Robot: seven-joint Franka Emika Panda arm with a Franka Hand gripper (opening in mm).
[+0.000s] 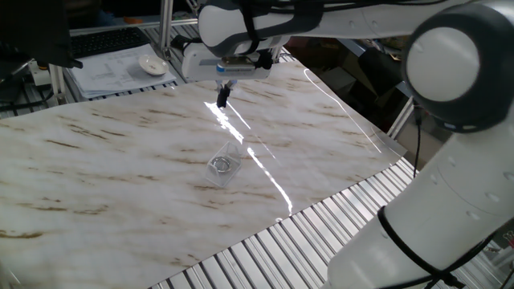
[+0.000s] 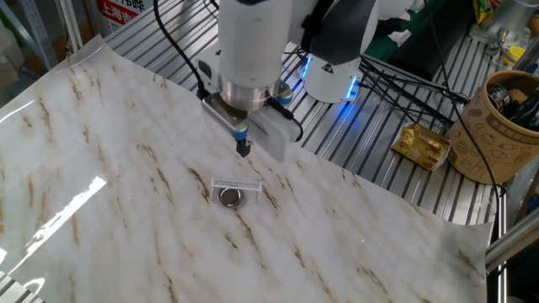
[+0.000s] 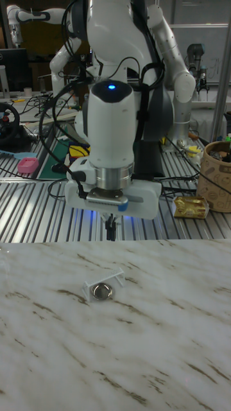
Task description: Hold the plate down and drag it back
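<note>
The plate is a tiny silvery ring-rimmed disc lying flat on the marble-patterned sheet. A clear rectangular plastic piece rests right against it. My gripper hangs above the sheet, behind the plate and well apart from it. Its two dark fingers point down, pressed together, with nothing between them.
A white shallow dish sits on papers beyond the sheet's far corner. A brown paper cup and a gold packet lie on the slatted metal table near the robot base. The sheet's edge ends at bare slats.
</note>
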